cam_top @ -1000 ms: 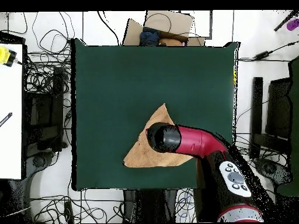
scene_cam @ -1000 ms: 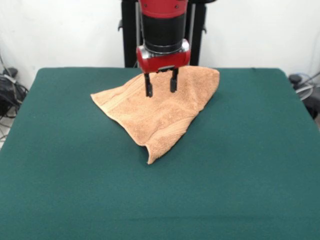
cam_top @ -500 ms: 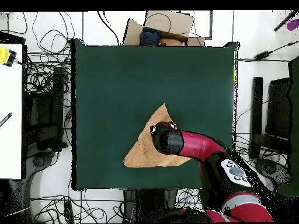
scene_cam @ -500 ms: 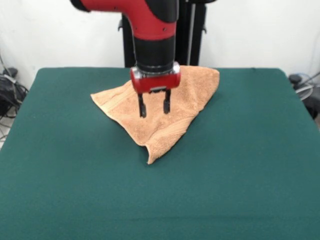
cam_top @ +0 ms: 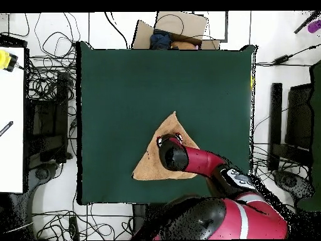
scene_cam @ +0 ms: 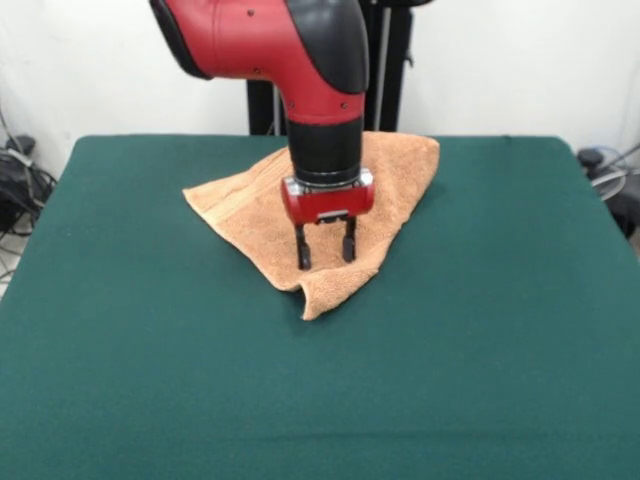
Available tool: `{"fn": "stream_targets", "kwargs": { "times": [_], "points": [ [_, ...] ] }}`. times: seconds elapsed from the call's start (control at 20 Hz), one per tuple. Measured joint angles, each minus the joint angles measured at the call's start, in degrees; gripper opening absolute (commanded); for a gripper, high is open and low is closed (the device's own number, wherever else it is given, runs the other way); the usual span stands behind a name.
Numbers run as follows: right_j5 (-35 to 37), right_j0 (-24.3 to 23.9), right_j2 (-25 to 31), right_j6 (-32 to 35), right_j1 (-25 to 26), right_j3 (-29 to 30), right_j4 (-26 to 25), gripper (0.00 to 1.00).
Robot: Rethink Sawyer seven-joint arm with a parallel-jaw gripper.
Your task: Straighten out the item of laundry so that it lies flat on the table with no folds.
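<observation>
The towel [scene_cam: 320, 205] lies on the green bench [scene_cam: 150, 380] folded over itself into a rough triangle, which is why it reads as three-cornered rather than square: in the front view one corner points toward 9 o'clock, another sits up at about 1 o'clock near the bench's far edge, and the third tapers down toward 6 o'clock, where its tip curls up slightly off the cloth. The towel sits a little toward the far side of the bench, with open green surface all around it. The gripper [scene_cam: 325, 256] hangs straight down over that lower tapering part, its two fingers [scene_cam: 302, 254] parted with a clear gap between them and holding nothing, the tips at or just above the terry. That placement probably aims at the doubled layer near the 6 o'clock corner, since lifting the top layer there would let the fold be peeled back. In the overhead view the arm [cam_top: 200, 162] covers much of the towel, so contact cannot be confirmed.
</observation>
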Motion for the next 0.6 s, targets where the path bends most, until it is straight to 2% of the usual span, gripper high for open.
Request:
{"fn": "stream_targets", "kwargs": {
  "times": [0.45, 0.5, 0.6],
  "points": [
    [-4.17, 1.46, -1.18, 0.00, 0.19, 1.11, -0.23, 1.00],
    [-4.39, 1.55, -1.16, 0.00, 0.21, 1.21, -0.24, 0.00],
    [-4.65, 1.67, -1.23, 0.00, 0.18, 1.21, -0.22, 0.00]
  ]
}}
